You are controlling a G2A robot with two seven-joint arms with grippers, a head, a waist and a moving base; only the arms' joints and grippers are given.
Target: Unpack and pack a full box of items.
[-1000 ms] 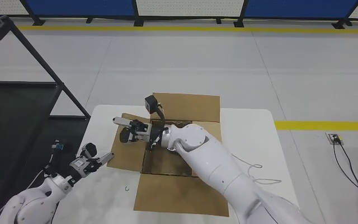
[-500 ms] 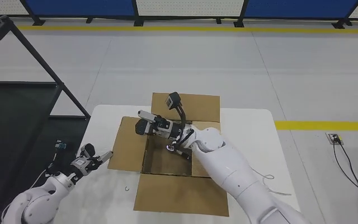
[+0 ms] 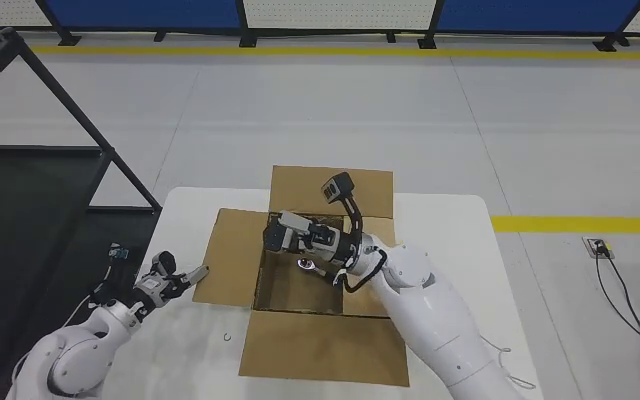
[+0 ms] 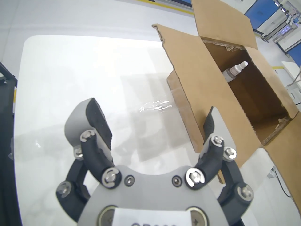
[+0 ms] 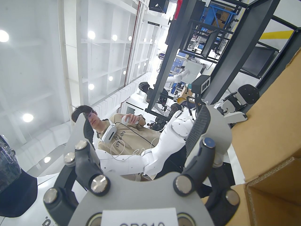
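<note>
**A:** What's the setting?

**B:** A smooth, glossy white counter (image 3: 190, 345) with rounded corners. On it stands a brown corrugated cardboard box (image 4: 188, 71), three flaps folded out and the right one folded in over part of the opening, their edges torn and ragged.

**A:** And the arms?

**B:** The right end effector (image 3: 272, 232) hangs over the box's opening, turned sideways rather than down, its ribbed pads spread apart and holding nothing. The left end effector (image 4: 152, 111) sits low over the counter just beside a side flap, its jaws also apart and empty.

**A:** Anything in the box?

**B:** A slim cylindrical bottle (image 4: 232, 71) with a white cap leans against the inner wall. I'd judge this to be the packing step. The next move calls for the right end effector to draw away from the box and the left one to fold up the left flap.

**A:** Anything smaller?

**B:** A scrap of clear film (image 4: 155, 105) glints on the counter.
</note>
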